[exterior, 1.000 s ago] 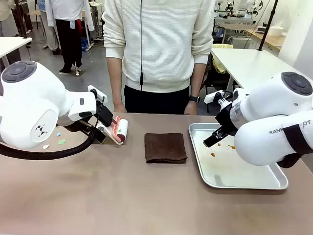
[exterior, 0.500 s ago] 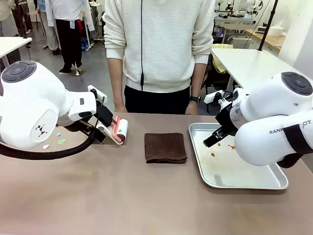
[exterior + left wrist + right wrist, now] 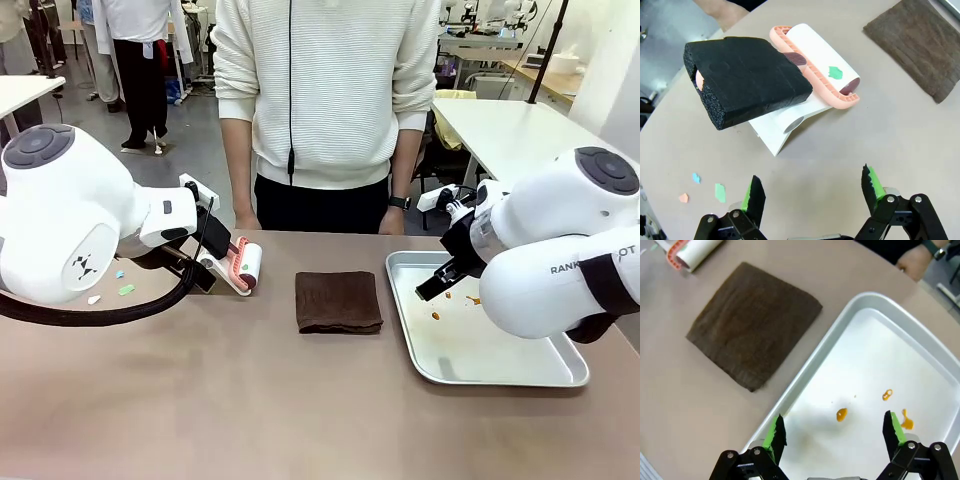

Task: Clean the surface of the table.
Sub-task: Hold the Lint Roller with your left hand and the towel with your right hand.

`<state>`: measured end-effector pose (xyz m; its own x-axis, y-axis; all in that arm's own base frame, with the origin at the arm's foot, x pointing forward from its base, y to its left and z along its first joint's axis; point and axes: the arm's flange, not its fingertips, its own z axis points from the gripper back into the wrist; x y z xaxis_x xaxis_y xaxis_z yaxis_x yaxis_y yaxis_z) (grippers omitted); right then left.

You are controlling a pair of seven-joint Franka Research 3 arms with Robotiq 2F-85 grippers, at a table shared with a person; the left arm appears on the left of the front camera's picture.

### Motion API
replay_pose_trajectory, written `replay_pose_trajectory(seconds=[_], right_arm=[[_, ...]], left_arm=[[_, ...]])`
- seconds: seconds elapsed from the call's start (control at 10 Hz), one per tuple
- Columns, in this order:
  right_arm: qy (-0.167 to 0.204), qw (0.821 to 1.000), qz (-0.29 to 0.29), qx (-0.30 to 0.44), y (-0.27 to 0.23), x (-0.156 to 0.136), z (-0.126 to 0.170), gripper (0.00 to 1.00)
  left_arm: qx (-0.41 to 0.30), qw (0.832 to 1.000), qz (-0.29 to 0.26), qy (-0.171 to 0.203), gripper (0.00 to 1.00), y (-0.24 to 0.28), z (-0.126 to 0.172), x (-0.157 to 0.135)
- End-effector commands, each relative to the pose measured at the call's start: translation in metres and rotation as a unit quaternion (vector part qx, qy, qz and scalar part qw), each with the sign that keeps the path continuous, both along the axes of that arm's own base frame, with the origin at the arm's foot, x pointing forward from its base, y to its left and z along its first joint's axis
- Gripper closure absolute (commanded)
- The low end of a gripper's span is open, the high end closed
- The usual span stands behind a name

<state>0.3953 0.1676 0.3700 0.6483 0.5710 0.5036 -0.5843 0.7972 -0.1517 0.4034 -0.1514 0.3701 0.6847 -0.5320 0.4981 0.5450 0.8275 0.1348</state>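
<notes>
The brownish table [image 3: 250, 400] carries a folded dark brown cloth [image 3: 338, 301] at its middle. Left of it a lint roller [image 3: 243, 268] rests on a white stand, with a pink frame, a white roll and a black foam handle [image 3: 747, 80]. A green scrap sticks to the roll [image 3: 836, 73]. My left gripper [image 3: 812, 192] hovers open just short of the roller, holding nothing. Small paper scraps [image 3: 719, 192] lie on the table near it. Over the silver tray [image 3: 880, 340] my right gripper [image 3: 834, 432] hangs open and empty above a few orange bits [image 3: 841, 414].
A person in a white sweater stands at the far edge, one hand [image 3: 912, 262] resting by the tray's far corner. More scraps [image 3: 125, 290] lie at the table's left side. White-topped tables stand behind.
</notes>
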Motion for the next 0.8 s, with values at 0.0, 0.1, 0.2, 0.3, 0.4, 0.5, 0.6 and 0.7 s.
replay_pose_trajectory(seconds=[0.0, 0.1, 0.2, 0.3, 0.4, 0.5, 0.6, 0.7], right_arm=[[0.000, 1.000, 0.000, 0.000, 0.000, 0.000, 0.000, 0.00], [0.000, 1.000, 0.000, 0.000, 0.000, 0.000, 0.000, 0.00], [0.000, 1.000, 0.000, 0.000, 0.000, 0.000, 0.000, 0.00], [0.037, 0.999, -0.008, 0.010, -0.009, -0.002, 0.009, 0.00], [0.121, 0.991, -0.049, -0.011, -0.018, -0.009, 0.018, 0.00], [0.155, 0.985, -0.068, 0.027, -0.030, -0.017, 0.031, 0.00], [0.194, 0.972, -0.109, 0.074, -0.044, -0.021, 0.044, 0.00], [0.223, 0.959, -0.126, 0.120, -0.062, -0.024, 0.052, 0.00]], left_arm=[[0.000, 1.000, 0.000, 0.000, 0.00, 0.000, 0.000, 0.000], [0.000, 1.000, 0.000, 0.000, 0.00, 0.000, 0.000, 0.000], [0.000, 1.000, 0.000, 0.000, 0.00, 0.000, 0.000, 0.000], [0.000, 1.000, 0.000, 0.000, 0.00, 0.000, 0.000, 0.000], [-0.013, 0.996, 0.004, 0.085, 0.00, 0.012, 0.008, -0.002], [-0.030, 0.989, 0.027, 0.141, 0.00, 0.026, 0.015, -0.005], [-0.049, 0.980, 0.054, 0.186, 0.00, 0.040, 0.022, -0.008], [-0.104, 0.971, 0.053, 0.210, 0.00, 0.053, 0.032, -0.016]])
